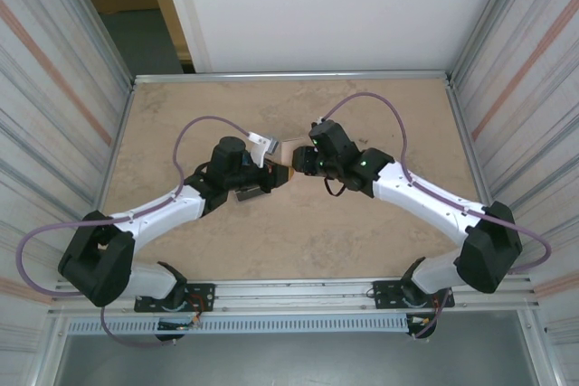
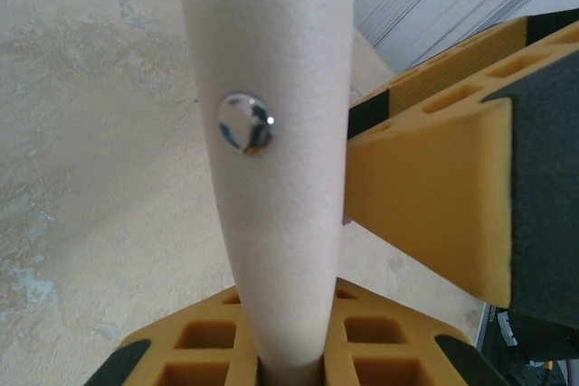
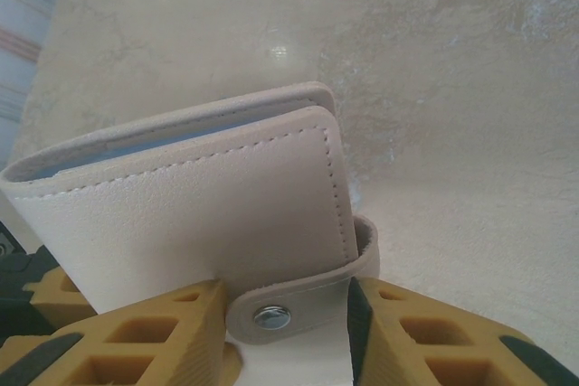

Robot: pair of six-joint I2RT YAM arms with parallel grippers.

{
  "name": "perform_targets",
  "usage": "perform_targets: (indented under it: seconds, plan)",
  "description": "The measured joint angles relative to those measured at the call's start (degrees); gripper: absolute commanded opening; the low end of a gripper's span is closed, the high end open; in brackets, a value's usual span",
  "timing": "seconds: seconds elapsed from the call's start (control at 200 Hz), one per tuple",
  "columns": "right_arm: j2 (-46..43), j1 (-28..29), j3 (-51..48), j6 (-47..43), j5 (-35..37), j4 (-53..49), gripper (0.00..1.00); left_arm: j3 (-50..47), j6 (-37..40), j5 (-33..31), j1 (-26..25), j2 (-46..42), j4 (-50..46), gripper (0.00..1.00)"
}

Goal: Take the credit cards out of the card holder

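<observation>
The beige card holder [image 1: 281, 173] is held off the table by my left gripper, folded closed. From the left wrist I see its narrow side [image 2: 280, 214] with a silver snap [image 2: 245, 123]. My left gripper [image 2: 289, 354] is shut on its lower end. In the right wrist view the holder [image 3: 208, 214] shows a stitched face and a strip of pale blue lining [image 3: 136, 146]. My right gripper [image 3: 288, 314] is part open around the snap tab [image 3: 298, 306], one yellow finger at each end. The credit cards are hidden inside the holder.
The marbled tan table [image 1: 298, 241] lies under both arms, with corrugated walls [image 1: 54, 88] on the left and right and a metal rail [image 1: 289, 291] along the near edge. One yellow finger of the right gripper [image 2: 434, 196] stands close beside the holder.
</observation>
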Motion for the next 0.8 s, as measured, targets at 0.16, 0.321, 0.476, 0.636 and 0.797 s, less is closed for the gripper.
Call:
perform_targets:
  seconds: [0.16, 0.321, 0.476, 0.636, 0.797]
  plan:
    - [1.09, 0.0, 0.7, 0.0, 0.02, -0.22, 0.41, 0.22, -0.02, -0.44, 0.0, 0.22, -0.39, 0.0]
    - [1.95, 0.0, 1.09, 0.0, 0.09, -0.55, 0.37, 0.31, -0.02, -0.83, 0.0, 0.57, -1.14, 0.0]
    - [2.03, 0.13, 1.22, 0.22, 0.17, -0.57, 0.27, 0.33, 0.0, -0.87, 0.0, 0.57, -1.46, 0.0]
    - [2.03, 0.22, 1.22, 0.87, 0.17, -0.37, 0.22, 0.35, -0.02, -1.33, 0.0, 0.57, -1.51, 0.0]
    - [1.99, 0.11, 1.22, 1.07, 0.17, -0.35, 0.15, 0.37, -0.02, -1.53, 0.0, 0.57, -1.49, 0.0]
